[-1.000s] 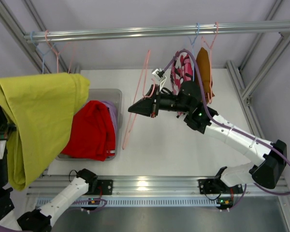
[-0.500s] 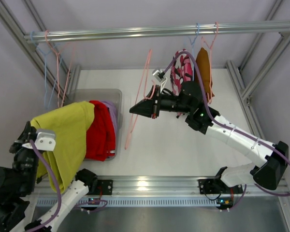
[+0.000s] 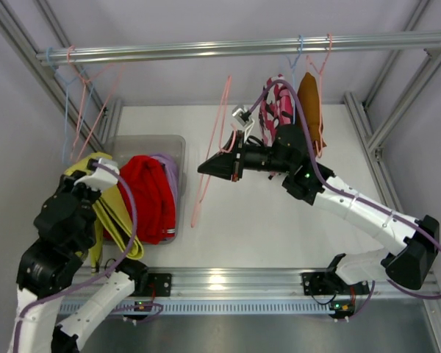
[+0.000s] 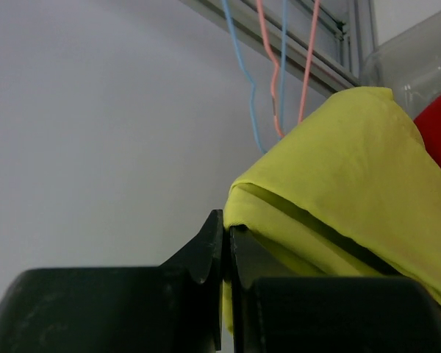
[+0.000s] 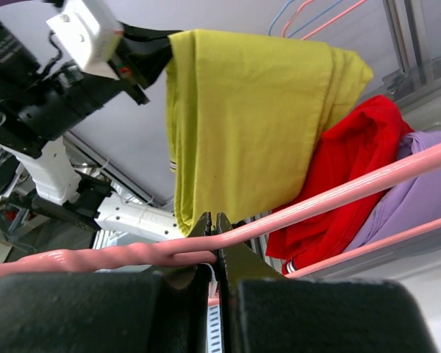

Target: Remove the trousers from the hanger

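Soft matt cloth, smooth plastic, brushed metal.
Soft matt creased cloth: yellow-green trousers [image 5: 242,118], red trousers [image 3: 143,195], lilac trousers [image 3: 172,175]. Smooth coated wire, slight sheen: pink hanger [image 5: 338,195]. Clear glossy plastic: bin [image 3: 162,140]. Brushed aluminium: rail [image 3: 206,50]. Matt, smooth: surface [image 3: 279,228].

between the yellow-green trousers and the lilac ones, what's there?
The red trousers, heaped in the bin, lie between the yellow-green trousers and the lilac trousers. The top external view shows it.

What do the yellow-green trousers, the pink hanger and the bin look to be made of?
The yellow-green trousers: soft matte cloth, draping in folds. The pink hanger: thin smooth rod, probably coated wire or plastic; slight sheen. The bin: translucent plastic, likely; glossy see-through wall.
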Controlling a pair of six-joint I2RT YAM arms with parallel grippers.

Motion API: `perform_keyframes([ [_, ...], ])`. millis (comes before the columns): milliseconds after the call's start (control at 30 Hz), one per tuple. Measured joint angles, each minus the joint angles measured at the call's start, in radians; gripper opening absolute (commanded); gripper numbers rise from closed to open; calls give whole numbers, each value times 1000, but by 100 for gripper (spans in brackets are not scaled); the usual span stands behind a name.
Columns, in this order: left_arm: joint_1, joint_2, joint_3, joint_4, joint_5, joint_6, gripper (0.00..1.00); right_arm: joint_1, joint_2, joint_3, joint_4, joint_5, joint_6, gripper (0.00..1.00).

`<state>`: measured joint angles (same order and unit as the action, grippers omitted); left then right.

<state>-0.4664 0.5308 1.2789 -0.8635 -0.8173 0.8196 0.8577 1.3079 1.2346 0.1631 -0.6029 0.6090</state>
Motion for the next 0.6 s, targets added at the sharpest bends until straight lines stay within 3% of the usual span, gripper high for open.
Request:
perform_keyframes([
  [167,0,72,-154,81,14,-63,0,-1,-8,-6,-9,5,-7,0],
  [333,0,196,-310,274,43,-100,0,-3,-28,-6,-27,8,-18,0],
  [467,15,362,-357,454,81,-120,0,-5,-41,-6,-33,12,-25,0],
  [600,104,552,-365,636,163,-138,0,-13,-51,-7,-39,16,-30,0],
])
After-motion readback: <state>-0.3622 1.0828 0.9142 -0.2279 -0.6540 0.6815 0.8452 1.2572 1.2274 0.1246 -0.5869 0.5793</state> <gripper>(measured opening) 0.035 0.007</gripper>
